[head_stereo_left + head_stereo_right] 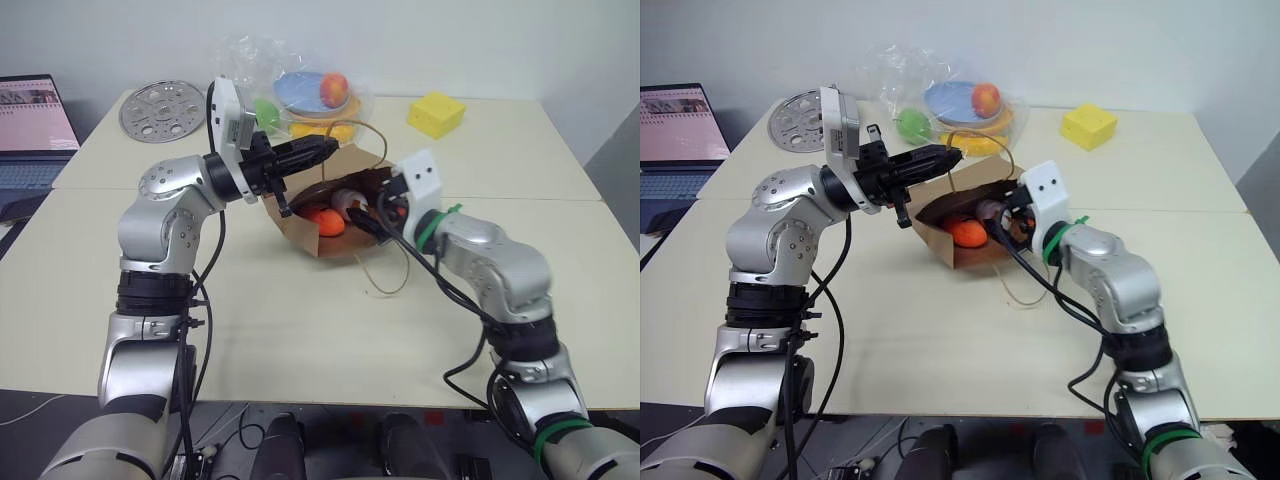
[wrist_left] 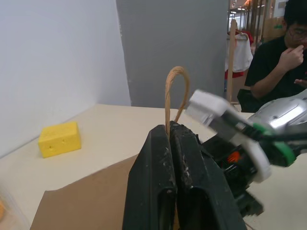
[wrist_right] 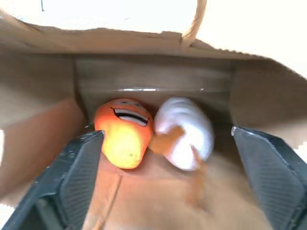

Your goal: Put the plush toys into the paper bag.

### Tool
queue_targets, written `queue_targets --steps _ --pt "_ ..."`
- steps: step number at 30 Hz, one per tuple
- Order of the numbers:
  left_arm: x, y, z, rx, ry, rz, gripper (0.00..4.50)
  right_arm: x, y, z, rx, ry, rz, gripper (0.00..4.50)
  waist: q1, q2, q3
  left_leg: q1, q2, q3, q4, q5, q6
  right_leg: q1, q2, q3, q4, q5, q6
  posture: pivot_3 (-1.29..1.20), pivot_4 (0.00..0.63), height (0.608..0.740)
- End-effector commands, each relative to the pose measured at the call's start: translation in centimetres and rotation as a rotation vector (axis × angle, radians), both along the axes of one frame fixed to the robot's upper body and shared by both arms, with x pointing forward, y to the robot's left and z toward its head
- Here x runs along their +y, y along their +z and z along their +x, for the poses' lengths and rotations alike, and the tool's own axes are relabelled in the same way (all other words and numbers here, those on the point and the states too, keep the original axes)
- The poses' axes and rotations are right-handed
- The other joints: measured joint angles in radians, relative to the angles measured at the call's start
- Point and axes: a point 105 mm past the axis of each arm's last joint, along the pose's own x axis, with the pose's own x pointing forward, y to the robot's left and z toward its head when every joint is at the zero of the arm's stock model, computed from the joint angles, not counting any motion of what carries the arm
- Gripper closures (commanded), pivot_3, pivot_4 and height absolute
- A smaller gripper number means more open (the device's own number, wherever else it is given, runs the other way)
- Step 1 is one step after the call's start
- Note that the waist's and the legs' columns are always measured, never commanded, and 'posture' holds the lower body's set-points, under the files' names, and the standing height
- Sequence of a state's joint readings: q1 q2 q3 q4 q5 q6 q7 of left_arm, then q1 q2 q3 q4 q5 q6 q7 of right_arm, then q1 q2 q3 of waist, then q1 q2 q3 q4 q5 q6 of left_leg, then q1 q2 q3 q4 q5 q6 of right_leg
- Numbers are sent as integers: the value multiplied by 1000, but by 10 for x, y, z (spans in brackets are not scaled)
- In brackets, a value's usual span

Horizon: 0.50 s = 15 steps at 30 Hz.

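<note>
The brown paper bag (image 1: 300, 232) lies tipped on the table's middle, its mouth facing my right arm. My left gripper (image 1: 322, 149) is shut on the bag's tan cord handle (image 2: 175, 91), which rises from between its fingers. Inside the bag rest both plush toys side by side: the orange carrot (image 3: 124, 139) with a cartoon face and the white egg-shaped toy (image 3: 189, 129). My right gripper (image 3: 166, 133) stands open at the bag's mouth, its fingers (image 3: 79, 172) spread wide to either side of the toys and touching neither.
A yellow block (image 1: 436, 113) sits at the back right. A clear plastic bag (image 1: 300, 85) with plates and toy fruit lies behind the paper bag. A round metal disc (image 1: 160, 108) and a laptop (image 1: 35, 130) are at the left. A person (image 2: 273, 62) sits beyond the table.
</note>
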<state>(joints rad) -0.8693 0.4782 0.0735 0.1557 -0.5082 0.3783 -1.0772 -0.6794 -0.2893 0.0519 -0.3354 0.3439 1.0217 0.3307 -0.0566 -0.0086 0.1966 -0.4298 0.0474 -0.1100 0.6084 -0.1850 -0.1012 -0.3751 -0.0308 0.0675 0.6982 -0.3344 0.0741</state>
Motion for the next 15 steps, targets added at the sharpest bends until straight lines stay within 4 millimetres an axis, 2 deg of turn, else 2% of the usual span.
queue_targets --steps 1,3,5,7,10,15 --pt "0 12 -3 -52 -2 -12 4500 -23 16 -20 -41 -31 15 7 0 0 0 0 0 0 0 0 0 0 0 0 0 0 0 0 150 740" --pt "1 12 -3 -52 1 -13 4500 -49 4 -29 2 -105 -10 7 4 0 0 0 0 0 0 0 0 0 0 0 0 0 0 0 150 740" --pt "2 11 -2 -52 3 -12 4500 -64 -10 -37 52 -145 -28 7 7 0 0 0 0 0 0 0 0 1 0 0 0 0 0 0 150 740" --pt "1 11 -1 -52 2 -14 4500 -76 -31 -46 126 -176 -41 7 6 0 0 0 0 0 0 0 0 1 0 0 0 0 0 0 150 740" --pt "0 11 -1 -53 -1 -13 4500 -75 -53 -56 214 -174 3 7 -1 0 0 0 0 0 0 0 0 1 0 0 0 0 0 0 150 740" --pt "-1 13 1 -56 -4 -14 4500 -55 -66 -59 281 -148 89 7 -11 0 0 2 0 1 0 0 0 1 0 2 1 0 0 0 150 740"
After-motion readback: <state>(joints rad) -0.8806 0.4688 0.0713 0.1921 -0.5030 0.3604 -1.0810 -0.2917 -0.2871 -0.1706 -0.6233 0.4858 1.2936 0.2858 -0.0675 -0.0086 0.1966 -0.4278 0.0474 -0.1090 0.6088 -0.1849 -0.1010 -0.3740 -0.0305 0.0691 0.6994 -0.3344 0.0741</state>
